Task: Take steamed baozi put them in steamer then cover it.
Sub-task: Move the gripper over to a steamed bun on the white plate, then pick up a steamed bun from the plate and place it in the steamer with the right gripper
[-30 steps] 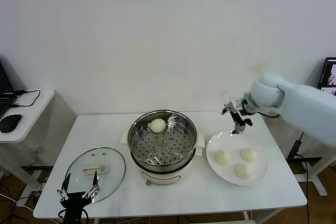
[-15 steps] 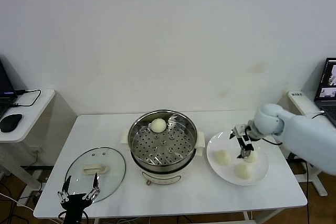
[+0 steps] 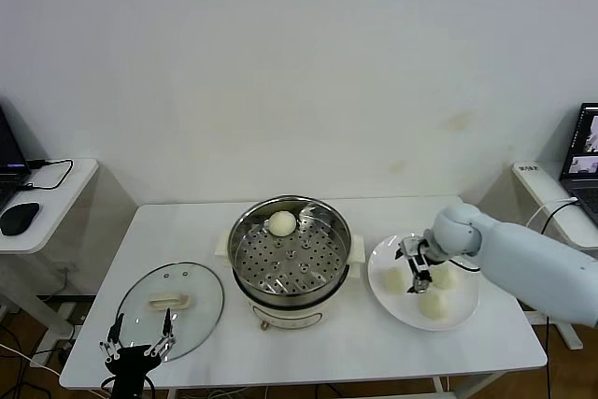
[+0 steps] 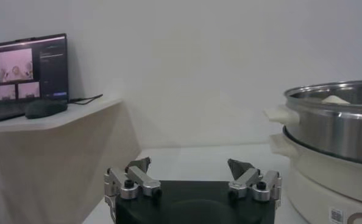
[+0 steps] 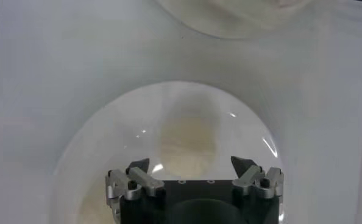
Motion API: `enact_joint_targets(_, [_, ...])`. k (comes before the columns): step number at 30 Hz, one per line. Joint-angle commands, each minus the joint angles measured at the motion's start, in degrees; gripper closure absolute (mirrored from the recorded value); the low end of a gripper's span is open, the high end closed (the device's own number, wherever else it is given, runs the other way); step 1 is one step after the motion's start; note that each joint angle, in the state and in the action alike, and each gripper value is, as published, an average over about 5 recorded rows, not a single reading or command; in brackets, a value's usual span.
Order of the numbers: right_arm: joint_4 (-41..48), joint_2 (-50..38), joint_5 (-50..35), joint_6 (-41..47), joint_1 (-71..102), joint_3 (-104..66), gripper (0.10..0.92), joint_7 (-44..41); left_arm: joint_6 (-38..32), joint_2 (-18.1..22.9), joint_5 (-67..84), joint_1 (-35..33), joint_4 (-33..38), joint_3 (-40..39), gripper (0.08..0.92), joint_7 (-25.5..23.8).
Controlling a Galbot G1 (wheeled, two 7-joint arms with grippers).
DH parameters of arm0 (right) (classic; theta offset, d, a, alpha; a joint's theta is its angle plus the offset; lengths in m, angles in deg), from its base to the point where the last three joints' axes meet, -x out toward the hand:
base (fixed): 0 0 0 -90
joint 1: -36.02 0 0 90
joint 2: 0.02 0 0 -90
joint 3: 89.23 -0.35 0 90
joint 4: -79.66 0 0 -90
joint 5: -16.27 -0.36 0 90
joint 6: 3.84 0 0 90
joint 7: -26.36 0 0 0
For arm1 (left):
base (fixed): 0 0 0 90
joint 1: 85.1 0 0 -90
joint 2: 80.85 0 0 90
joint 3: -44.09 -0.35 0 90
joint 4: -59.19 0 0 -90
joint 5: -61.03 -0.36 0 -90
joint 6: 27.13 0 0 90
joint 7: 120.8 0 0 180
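The right gripper, jaws spread, had dropped from above the plate's twelve o'clock rim to just beside a baozi, so pickup looked imminent; one bun lay in the steamer, and the left gripper idled, fingers apart.

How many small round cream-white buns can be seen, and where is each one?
4. One small round cream-white bun lies in the shiny steel steamer basket. Three lie on the flat white plate: one partly behind the open right gripper, one beside it, one nearer.
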Motion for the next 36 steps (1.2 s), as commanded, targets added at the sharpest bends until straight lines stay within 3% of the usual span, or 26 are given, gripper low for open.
enact_joint_targets(1, [2.6, 2.3, 1.6, 0.0, 1.9, -0.9, 0.210, 0.3, 0.0, 0.0, 0.1, 0.2, -0.2, 0.0, 0.177, 0.0])
enact_joint_targets(21, [2.4, 2.4, 2.4, 0.1, 0.4, -1.0, 0.419, -1.1, 0.0, 0.4, 0.1, 0.0, 0.1, 0.0, 0.177, 0.0])
enact_joint_targets(36, [-6.2, -6.9, -10.2, 2.6, -18.3, 4.1, 0.450, -3.7, 0.1, -0.1, 0.1, 0.1, 1.0, -0.4, 0.177, 0.0])
